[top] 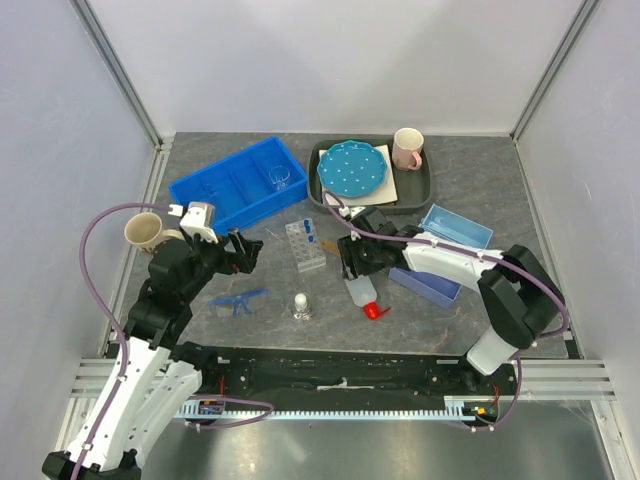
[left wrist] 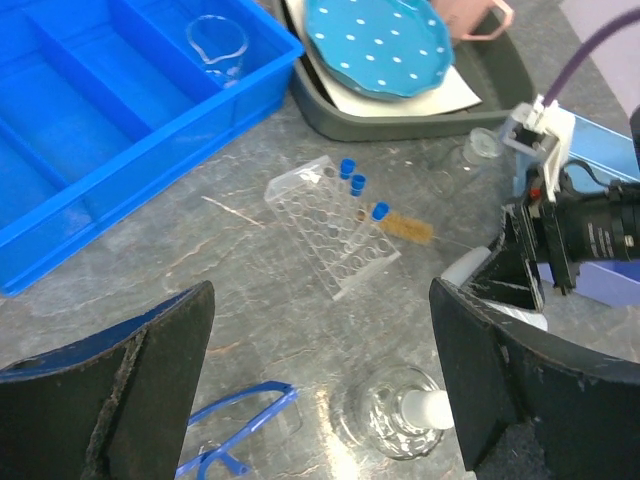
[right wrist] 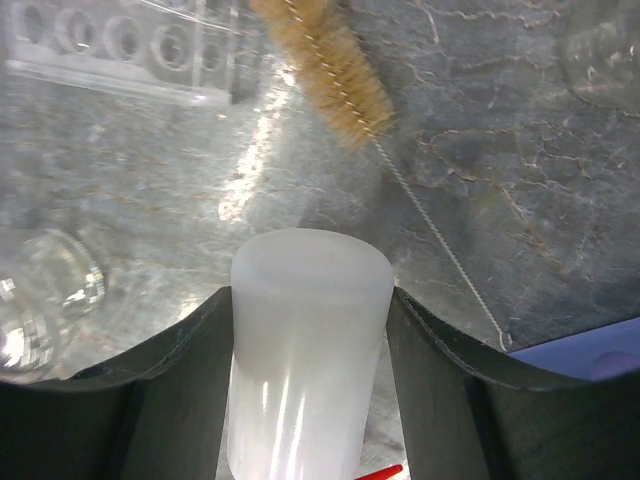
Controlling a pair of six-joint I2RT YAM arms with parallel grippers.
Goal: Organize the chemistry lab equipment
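The white squeeze bottle (top: 360, 291) with its red nozzle lies on the table at centre right. My right gripper (top: 352, 263) is shut on it. In the right wrist view both fingers press the sides of the squeeze bottle (right wrist: 305, 340). My left gripper (left wrist: 320, 340) hangs open above the table with nothing between its fingers. Below it are a small glass flask (left wrist: 400, 412) and the blue safety glasses (left wrist: 235, 430). The test-tube rack (top: 305, 245) with blue-capped tubes lies between the arms. A glass beaker (top: 280, 177) stands in the blue bin (top: 215, 190).
A tube brush (right wrist: 330, 75) lies just beyond the bottle. A dark tray (top: 420, 190) at the back holds a blue dotted plate (top: 352, 168) and a pink mug (top: 407, 148). A beige mug (top: 145, 232) stands far left. A light blue box (top: 455, 228) sits right.
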